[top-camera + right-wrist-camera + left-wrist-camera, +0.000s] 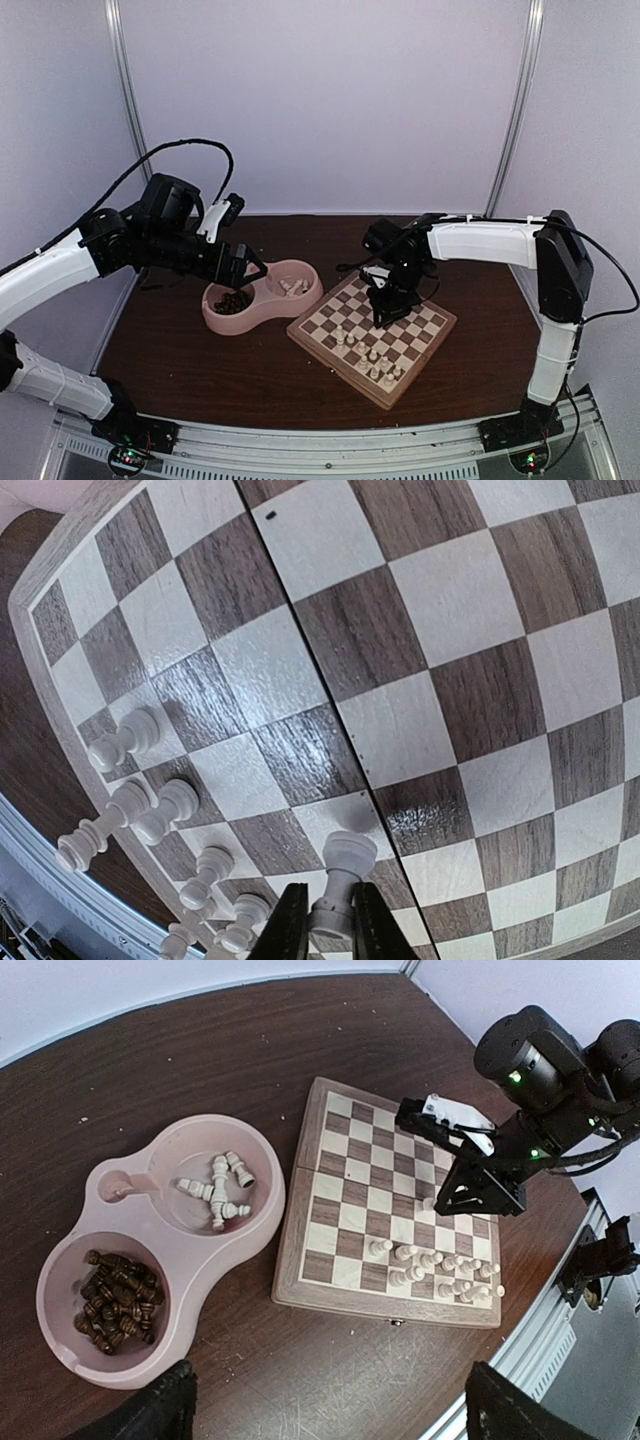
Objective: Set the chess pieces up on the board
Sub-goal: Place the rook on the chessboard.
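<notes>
I had the right gripper (325,922) pinched on an upright white piece (343,865) just above a square of the board (290,1250) beside the standing white row (178,802), while the left gripper (245,266), spread wide and empty, hung nearer the pink dish (275,1175) holding loose white chessmen (218,1192) in one bowl, dark chessmen (115,1300) in the other.

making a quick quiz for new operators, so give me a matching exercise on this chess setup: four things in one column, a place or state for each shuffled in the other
Column one
1. dark brown pieces
2. right gripper
3. left gripper
4. board

Column two
a. jaws wide open, holding nothing
b. heaped in one bowl of the pink dish
c. cream pieces standing near one edge
d. shut on a cream piece

Pairs: 1-b, 2-d, 3-a, 4-c
</notes>
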